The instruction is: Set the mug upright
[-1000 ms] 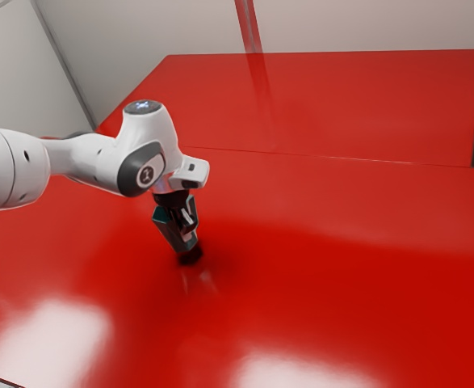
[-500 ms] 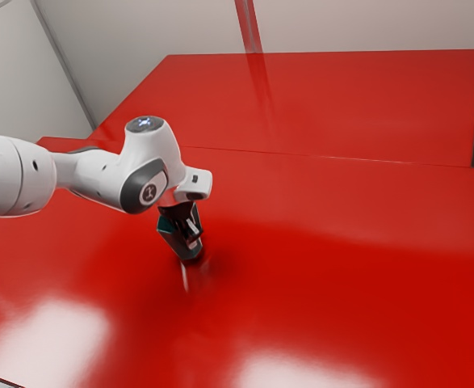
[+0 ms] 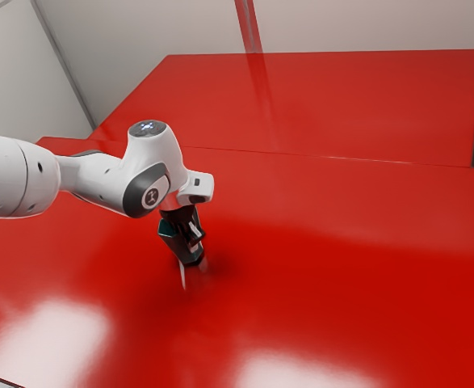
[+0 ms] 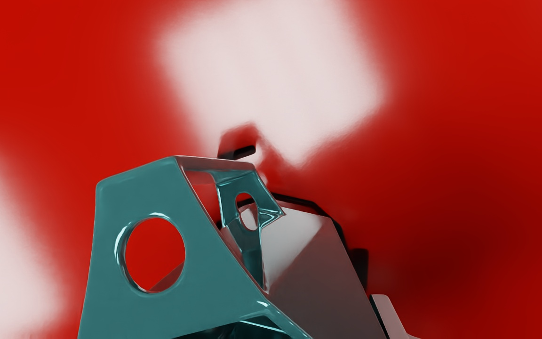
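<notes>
My gripper [image 3: 191, 240] is low over the table at the exterior view's left of centre, shut on the mug [image 3: 169, 229]. The mug is angular and tapered, with teal and dark grey surfaces. It tilts, its wider teal part up toward the exterior view's left and its narrow part down by the table; whether it touches the table I cannot tell. In the wrist view the teal mug [image 4: 205, 287] has round openings, beside a large grey face. A pale finger [image 4: 386, 315] shows next to it; the mug hides much of the gripper.
The glossy red table [image 3: 325, 267] extends around the hand, with bright light reflections. Behind it, a seam separates another red surface [image 3: 325, 105] near the pale walls. The arm reaches in from the exterior view's left.
My hand has come down toward the table and slightly toward the exterior view's right, carrying the mug along, still tilted. Most of this descent falls in the earlier half second.
</notes>
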Robot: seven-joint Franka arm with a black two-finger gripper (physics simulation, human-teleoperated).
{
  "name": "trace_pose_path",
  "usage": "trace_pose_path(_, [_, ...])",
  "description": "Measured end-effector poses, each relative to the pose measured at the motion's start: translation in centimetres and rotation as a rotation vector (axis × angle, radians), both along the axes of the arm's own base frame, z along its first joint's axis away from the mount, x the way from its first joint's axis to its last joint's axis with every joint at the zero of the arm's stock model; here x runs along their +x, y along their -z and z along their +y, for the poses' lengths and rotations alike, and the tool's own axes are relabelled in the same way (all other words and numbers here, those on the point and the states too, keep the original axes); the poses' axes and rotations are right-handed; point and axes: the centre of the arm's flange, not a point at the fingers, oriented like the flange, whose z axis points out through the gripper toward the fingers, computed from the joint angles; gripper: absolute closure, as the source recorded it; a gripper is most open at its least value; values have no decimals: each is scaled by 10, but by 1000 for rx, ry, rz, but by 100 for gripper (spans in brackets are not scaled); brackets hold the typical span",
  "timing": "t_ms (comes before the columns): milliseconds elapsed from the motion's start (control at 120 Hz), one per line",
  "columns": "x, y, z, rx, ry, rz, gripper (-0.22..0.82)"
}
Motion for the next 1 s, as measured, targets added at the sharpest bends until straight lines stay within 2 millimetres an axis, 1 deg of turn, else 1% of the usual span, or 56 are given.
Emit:
trace_pose_path(167, [0, 0, 0, -3, -6, 2, 65])
trace_pose_path(417, [0, -2, 0, -4, -9, -1, 44])
trace_pose_path(592, [1, -5, 0, -6, -11, -7, 32])
trace_pose_path(767, [4, -13, -2, -9, -9, -20, 24])
trace_pose_path(1000, [3, -34, -4, -16, -14, -38, 20])
